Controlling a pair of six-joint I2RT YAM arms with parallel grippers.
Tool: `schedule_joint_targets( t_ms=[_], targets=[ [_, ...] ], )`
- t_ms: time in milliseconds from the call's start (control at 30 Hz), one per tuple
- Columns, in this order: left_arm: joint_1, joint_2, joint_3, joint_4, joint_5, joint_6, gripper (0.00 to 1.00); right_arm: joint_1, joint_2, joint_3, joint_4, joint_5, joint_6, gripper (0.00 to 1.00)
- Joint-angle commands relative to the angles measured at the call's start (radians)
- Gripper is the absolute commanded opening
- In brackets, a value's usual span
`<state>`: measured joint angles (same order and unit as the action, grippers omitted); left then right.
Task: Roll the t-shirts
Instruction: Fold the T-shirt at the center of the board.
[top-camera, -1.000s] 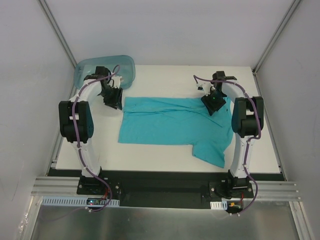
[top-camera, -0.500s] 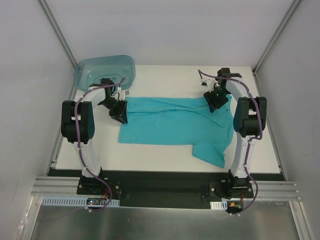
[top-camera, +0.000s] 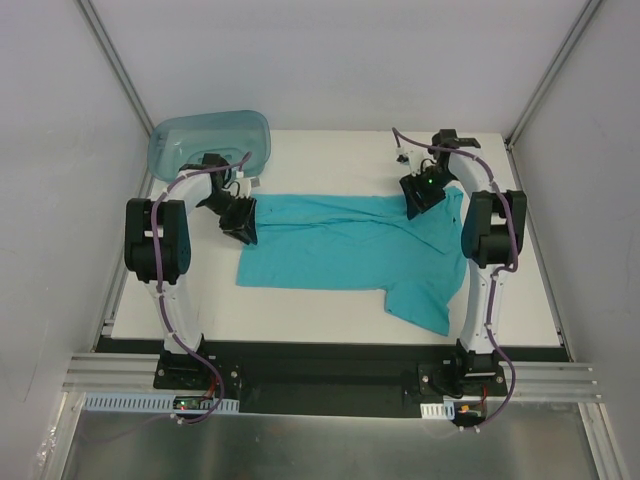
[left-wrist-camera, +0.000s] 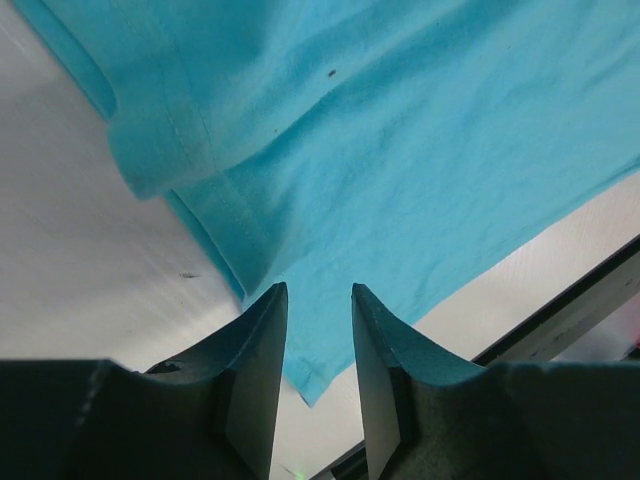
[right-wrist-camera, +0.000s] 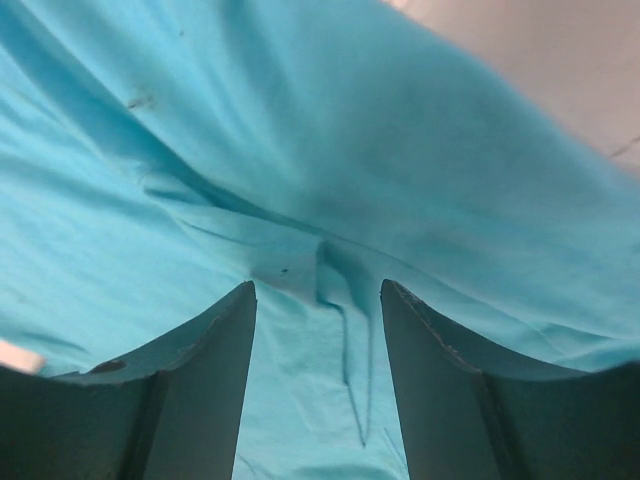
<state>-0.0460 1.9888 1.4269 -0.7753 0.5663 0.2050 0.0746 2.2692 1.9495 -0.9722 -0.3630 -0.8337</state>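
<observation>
The teal t-shirt (top-camera: 340, 245) lies spread on the white table, folded lengthwise, with one sleeve reaching toward the front right. My left gripper (top-camera: 243, 222) hovers at the shirt's left hem edge; in the left wrist view the gripper (left-wrist-camera: 318, 300) is open with the hem corner of the shirt (left-wrist-camera: 400, 150) between and beyond the fingers. My right gripper (top-camera: 422, 193) is over the shirt's far right part; in the right wrist view the gripper (right-wrist-camera: 318, 295) is open above a ridge-like fold of the shirt (right-wrist-camera: 345, 290).
A translucent blue-green plastic tub (top-camera: 205, 140) stands at the table's far left corner, just behind the left arm. The table (top-camera: 330, 160) ends in a black front strip. Grey walls enclose the back, left and right sides.
The left gripper has moved right and nearer, from beside the tub to the shirt's left hem. The right gripper has shifted slightly farther back and left over the shirt's upper right edge.
</observation>
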Motion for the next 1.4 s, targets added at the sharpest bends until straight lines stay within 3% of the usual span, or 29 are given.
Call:
schedule_joint_targets(
  t_ms=[0, 100, 233, 333, 533, 600, 700, 767, 900, 1000, 1133, 1367],
  targets=[
    [0.000, 0.001, 0.059, -0.033, 0.012, 0.028, 0.32, 0.007, 0.000, 0.014, -0.082, -0.056, -0.024, 0.56],
    [0.000, 0.010, 0.079, -0.032, 0.014, 0.027, 0.32, 0.007, -0.004, -0.001, -0.079, -0.059, -0.027, 0.49],
    [-0.002, 0.016, 0.092, -0.033, 0.006, 0.028, 0.32, 0.017, -0.025, -0.011, -0.069, -0.062, -0.013, 0.24],
    [0.000, 0.021, 0.102, -0.033, 0.007, 0.027, 0.32, 0.040, -0.060, -0.030, -0.063, -0.067, -0.013, 0.13],
    [0.006, 0.010, 0.127, -0.033, 0.029, 0.025, 0.32, 0.096, -0.189, -0.132, -0.075, -0.063, -0.004, 0.02],
    [0.020, -0.001, 0.127, -0.033, 0.032, 0.022, 0.32, 0.117, -0.247, -0.233, -0.088, -0.076, -0.002, 0.03],
    [0.040, -0.021, 0.116, -0.033, 0.032, 0.028, 0.34, 0.166, -0.336, -0.360, -0.153, -0.093, -0.002, 0.33],
    [0.040, -0.028, 0.122, -0.033, 0.021, 0.036, 0.34, 0.160, -0.375, -0.392, -0.180, -0.106, 0.021, 0.41],
    [0.080, 0.007, 0.199, -0.033, 0.012, 0.047, 0.35, 0.065, -0.367, -0.325, -0.177, -0.122, 0.057, 0.43],
    [0.077, 0.060, 0.272, -0.033, 0.006, 0.043, 0.35, -0.021, -0.245, -0.134, -0.154, -0.105, 0.129, 0.43],
    [0.067, 0.136, 0.352, -0.030, -0.028, 0.054, 0.34, -0.059, -0.143, -0.011, -0.085, 0.014, 0.111, 0.40],
    [0.051, 0.241, 0.472, -0.028, -0.065, 0.099, 0.32, -0.072, 0.013, 0.101, -0.030, 0.082, 0.065, 0.36]
  ],
)
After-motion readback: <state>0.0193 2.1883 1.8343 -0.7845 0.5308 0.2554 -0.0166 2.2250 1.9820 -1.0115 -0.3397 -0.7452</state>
